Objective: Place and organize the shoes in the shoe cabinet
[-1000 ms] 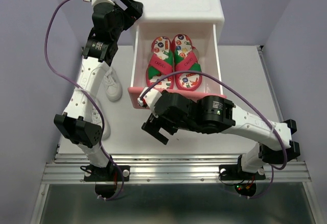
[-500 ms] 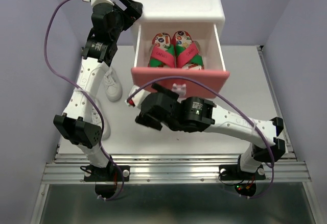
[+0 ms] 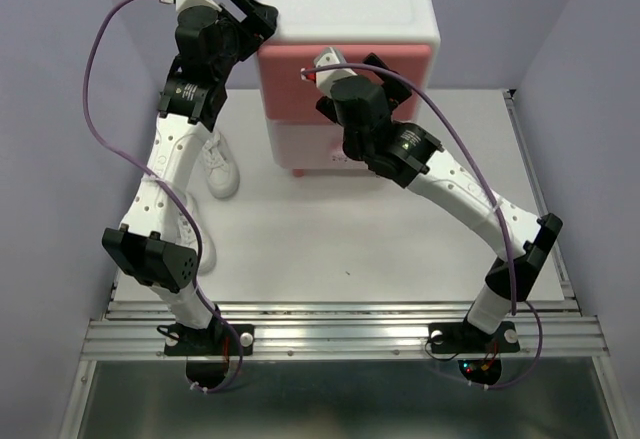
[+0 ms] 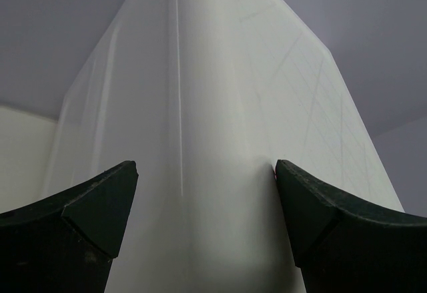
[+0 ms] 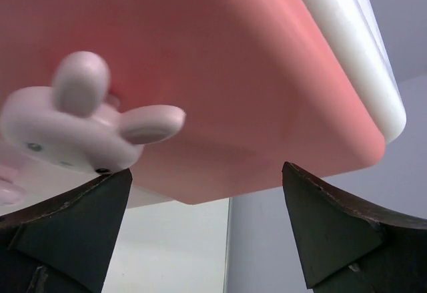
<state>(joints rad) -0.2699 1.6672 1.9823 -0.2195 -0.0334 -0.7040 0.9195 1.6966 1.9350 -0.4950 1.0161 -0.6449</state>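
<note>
The shoe cabinet (image 3: 350,4) is standing at the far side of the desk (image 3: 400,249), and both its drawers are sitting shut — the darker pink drawer front (image 3: 285,79) above, the paler pink drawer front (image 3: 295,144) below. The right hand (image 5: 207,176) is hovering right in front of the darker front, its fingers spread wide and grasping nothing; the bunny knob (image 5: 83,116) is showing just left of the gap (whether a finger is touching the panel cannot be told). The left hand (image 4: 207,173) — released too — is straddling the cabinet's upper left corner edge. A white sneaker (image 3: 218,167) is lying on the desk left of the cabinet, beside the left arm
</note>
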